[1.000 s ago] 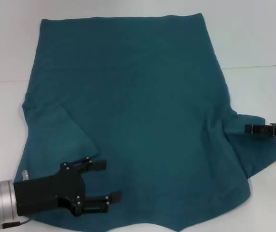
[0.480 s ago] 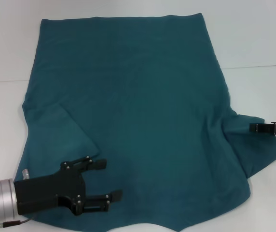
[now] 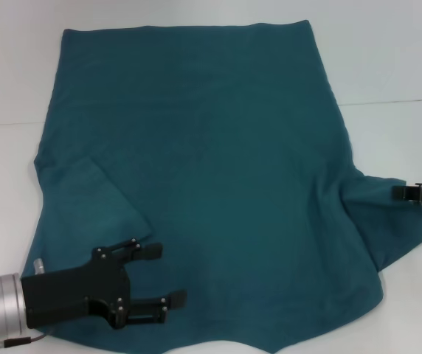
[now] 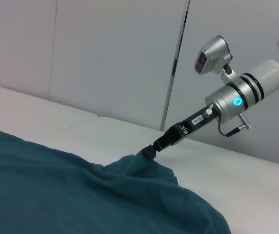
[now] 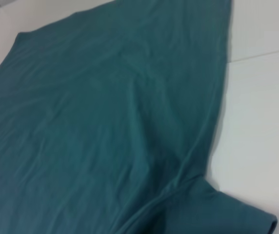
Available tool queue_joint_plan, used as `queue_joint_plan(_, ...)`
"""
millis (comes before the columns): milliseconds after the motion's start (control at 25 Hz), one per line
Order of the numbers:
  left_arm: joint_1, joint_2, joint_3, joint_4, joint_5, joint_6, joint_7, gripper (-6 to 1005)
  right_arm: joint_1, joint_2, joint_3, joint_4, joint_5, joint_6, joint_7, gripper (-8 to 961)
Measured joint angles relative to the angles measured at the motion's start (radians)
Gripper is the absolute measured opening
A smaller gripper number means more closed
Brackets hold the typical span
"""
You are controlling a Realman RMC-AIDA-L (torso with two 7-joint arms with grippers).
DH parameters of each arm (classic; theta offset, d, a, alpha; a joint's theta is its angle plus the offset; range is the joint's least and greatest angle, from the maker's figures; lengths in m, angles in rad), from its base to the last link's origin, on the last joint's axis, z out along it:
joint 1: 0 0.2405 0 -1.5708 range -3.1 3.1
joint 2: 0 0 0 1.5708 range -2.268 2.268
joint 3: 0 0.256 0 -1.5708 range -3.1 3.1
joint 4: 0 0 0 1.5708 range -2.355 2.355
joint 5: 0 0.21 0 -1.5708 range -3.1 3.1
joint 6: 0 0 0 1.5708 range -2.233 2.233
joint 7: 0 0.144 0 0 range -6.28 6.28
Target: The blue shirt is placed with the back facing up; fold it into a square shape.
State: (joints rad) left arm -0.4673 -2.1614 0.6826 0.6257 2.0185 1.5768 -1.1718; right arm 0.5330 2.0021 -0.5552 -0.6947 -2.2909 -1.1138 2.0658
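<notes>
The right gripper (image 3: 406, 192) is at the blue shirt (image 3: 211, 169) sleeve; lift it gently, fold inward; left gripper (image 3: 168, 275) waits open nearby.

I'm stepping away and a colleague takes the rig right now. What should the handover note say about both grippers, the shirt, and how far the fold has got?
Left gripper: open, hovering over the near left part of the blue shirt, holding nothing.
Right gripper: at the right sleeve's edge; whether it grips the fabric can't be told.
Shirt: spread plain side up on the white table. The left sleeve is already folded onto the body; the right sleeve is spread out on the table.
Done: left sleeve fold.
Left: fold the right sleeve in, then fold the body into a square.
</notes>
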Motion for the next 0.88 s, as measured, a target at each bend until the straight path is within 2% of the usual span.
queue_joint_plan(200, 0.002, 0.0, 0.0, 0.0, 0.0, 0.0, 0.0, 907, -0.018, 0.002, 0.015, 0.006, 0.058, 0.016, -0.034, 182)
queue_joint_plan(440, 0.004, 0.0, -0.001, -0.002, -0.002, 0.002, 0.0, 906, -0.036, 0.02, 0.039, 0.007, 0.114, 0.057, -0.104, 15)
queue_joint_plan(680, 0.006, -0.001, -0.001, -0.005, -0.007, 0.003, 0.0, 905, -0.048, 0.036, 0.074, 0.018, 0.161, 0.111, -0.185, 17)
queue_joint_plan(880, 0.008, -0.003, -0.007, -0.007, -0.008, 0.008, 0.0, 906, -0.046, 0.041, 0.085, 0.042, 0.199, 0.156, -0.259, 19)
